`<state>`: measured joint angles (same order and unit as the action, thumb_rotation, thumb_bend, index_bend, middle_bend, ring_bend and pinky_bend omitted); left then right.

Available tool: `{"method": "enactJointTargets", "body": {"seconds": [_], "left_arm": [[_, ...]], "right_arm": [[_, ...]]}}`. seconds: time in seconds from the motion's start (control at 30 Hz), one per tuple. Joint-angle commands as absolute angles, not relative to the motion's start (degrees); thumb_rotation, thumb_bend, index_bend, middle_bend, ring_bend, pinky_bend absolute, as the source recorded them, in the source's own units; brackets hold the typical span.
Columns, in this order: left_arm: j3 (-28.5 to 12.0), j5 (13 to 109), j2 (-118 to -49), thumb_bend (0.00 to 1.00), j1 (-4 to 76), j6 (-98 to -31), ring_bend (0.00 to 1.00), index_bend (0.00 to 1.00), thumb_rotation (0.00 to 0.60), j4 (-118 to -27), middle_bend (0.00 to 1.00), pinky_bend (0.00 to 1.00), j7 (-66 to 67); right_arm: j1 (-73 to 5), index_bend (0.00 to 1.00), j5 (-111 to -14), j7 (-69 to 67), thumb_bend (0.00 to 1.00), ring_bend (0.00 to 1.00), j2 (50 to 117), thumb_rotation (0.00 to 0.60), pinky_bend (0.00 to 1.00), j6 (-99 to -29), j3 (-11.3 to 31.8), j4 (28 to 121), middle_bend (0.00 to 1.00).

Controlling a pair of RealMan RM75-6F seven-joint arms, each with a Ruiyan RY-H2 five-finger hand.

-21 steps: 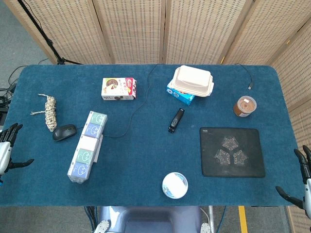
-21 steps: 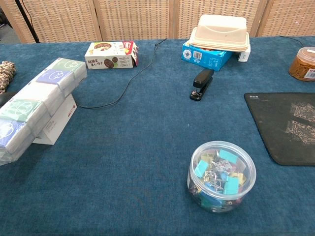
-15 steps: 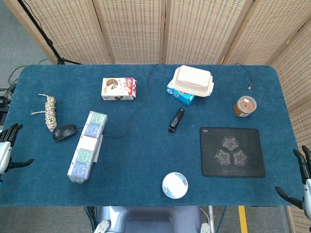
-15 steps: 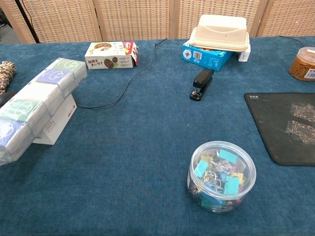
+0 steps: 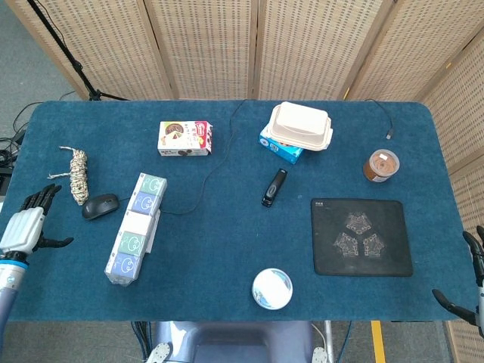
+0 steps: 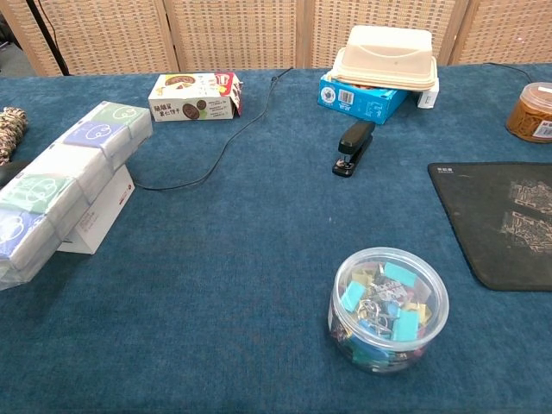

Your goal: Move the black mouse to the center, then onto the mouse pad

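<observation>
Opening reach for the black mouse, left hand empty with fingers spread nearby, next needing to close over it.

black mouse beside rope bundle; left hand near, fingers spread

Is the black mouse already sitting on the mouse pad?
No, the black mouse lies at the table's left side beside the rope bundle, far from the mouse pad at the right.
</observation>
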<state>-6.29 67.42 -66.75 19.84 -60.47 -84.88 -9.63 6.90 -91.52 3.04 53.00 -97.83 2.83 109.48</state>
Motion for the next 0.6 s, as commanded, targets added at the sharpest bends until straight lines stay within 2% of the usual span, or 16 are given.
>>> {"method": "enactJointTargets", "body": {"seconds": [0.03,0.3,0.6], "left_arm": [[-7.29,66.51,-69.02,0.08,22.14,-57.00,0.00,0.00,0.600,-82.80,0.00,0.00,-10.06],[-8.32,66.27,-73.26,0.08,25.23,-48.99,0.00,0.00,0.600,-76.92,0.00,0.00,-17.93],[-8.80,67.98,-76.46,0.09,27.05,-44.14,0.00,0.00,0.600,-69.78,0.00,0.00,-25.34]], "right_arm": [[6.94,0.00,-91.60,2.89,0.00,0.00,52.90,0.600,0.00,-97.88,2.79,109.49,0.00],[7.07,0.00,-91.64,2.58,0.00,0.00,52.71,0.600,0.00,-98.14,2.81,109.54,0.00],[7.13,0.00,-91.81,2.38,0.00,0.00,52.65,0.600,0.00,-98.23,2.76,109.58,0.00]]}}
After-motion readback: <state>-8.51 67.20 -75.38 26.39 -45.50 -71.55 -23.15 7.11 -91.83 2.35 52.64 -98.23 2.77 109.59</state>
